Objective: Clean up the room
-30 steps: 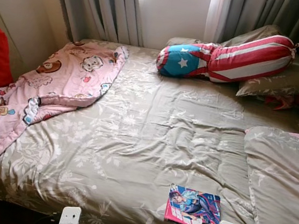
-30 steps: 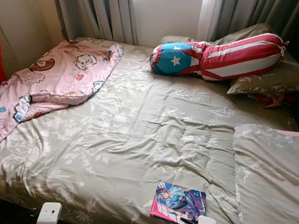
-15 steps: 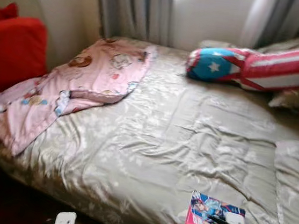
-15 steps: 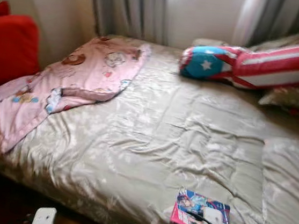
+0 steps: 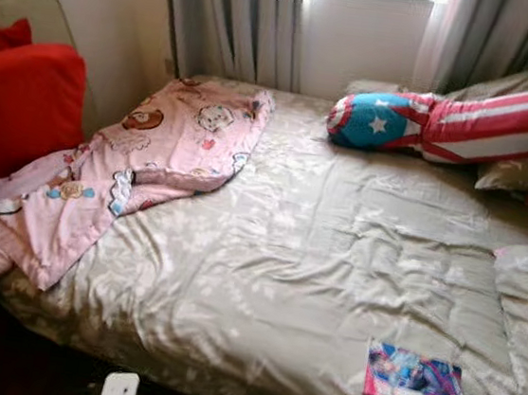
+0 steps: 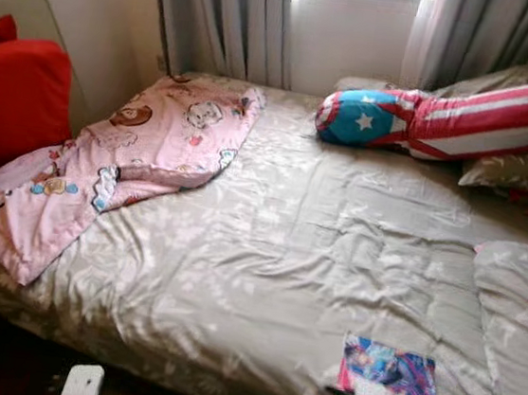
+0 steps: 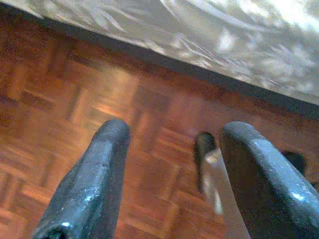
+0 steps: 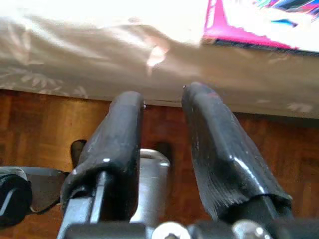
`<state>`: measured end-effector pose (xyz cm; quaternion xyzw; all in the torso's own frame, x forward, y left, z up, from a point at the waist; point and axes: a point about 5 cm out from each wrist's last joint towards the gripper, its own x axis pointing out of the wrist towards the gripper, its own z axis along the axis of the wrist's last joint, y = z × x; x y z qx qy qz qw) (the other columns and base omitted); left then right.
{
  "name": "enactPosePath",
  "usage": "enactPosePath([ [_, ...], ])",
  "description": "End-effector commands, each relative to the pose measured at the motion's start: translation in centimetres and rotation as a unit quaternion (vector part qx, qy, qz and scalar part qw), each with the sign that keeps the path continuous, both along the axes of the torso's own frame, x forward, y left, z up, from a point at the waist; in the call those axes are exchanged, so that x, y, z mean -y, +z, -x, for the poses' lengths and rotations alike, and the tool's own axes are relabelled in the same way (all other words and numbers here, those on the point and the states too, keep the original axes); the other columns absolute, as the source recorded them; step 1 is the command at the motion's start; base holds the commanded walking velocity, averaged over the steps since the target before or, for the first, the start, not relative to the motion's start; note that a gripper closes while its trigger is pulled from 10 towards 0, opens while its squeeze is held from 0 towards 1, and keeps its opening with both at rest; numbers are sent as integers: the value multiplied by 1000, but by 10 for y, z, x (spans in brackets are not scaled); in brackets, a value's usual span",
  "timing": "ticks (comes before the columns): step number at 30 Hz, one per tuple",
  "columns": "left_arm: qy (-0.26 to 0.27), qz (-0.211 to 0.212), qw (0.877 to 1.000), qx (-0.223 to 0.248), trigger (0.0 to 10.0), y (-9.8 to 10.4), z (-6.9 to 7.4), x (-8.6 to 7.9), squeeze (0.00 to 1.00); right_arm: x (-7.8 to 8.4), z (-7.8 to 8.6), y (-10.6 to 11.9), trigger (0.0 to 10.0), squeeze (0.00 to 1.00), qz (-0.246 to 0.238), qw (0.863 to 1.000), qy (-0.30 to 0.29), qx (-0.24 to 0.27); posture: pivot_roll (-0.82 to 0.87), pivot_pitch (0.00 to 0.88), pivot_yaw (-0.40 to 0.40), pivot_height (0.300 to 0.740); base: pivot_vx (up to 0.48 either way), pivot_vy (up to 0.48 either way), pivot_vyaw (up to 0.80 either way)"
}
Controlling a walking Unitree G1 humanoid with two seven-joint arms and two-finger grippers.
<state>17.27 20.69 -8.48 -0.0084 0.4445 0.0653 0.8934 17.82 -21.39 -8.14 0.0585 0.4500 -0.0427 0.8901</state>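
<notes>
Whole view swung left since a second ago — camera turning, nothing on the bed [image 5: 267, 255] moved; comic book [image 5: 417, 388] sits lower right near the edge; left gripper [image 7: 174, 169] fingers wide apart, empty; right gripper [image 8: 162, 144] slightly parted, empty — cleanup not started.

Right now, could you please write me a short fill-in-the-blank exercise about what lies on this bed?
1. The comic book lies near the bed's ____ edge.
2. The blanket with cartoon bears is ____ in colour.
3. The blue end of the striped bolster pillow bears a white ____.
4. The left gripper hangs over a ____ floor beside the bed.

Missing words: front; pink; star; wooden
</notes>
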Motion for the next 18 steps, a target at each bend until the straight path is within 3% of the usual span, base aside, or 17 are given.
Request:
enactPosePath([
  [1, -7, 2, 1000, -1, 10000, 0, -2, 5, 0, 7, 1, 1, 10000, 0, 8, 1000, -5, -2, -109, 0, 39, 740, 0, 480, 0],
  [18, 6, 5, 1000, 2, 10000, 1, -4, 6, 0, 9, 0, 2, 10000, 0, 11, 1000, -5, 0, -98, 0, 29, 740, 0, 480, 0],
])
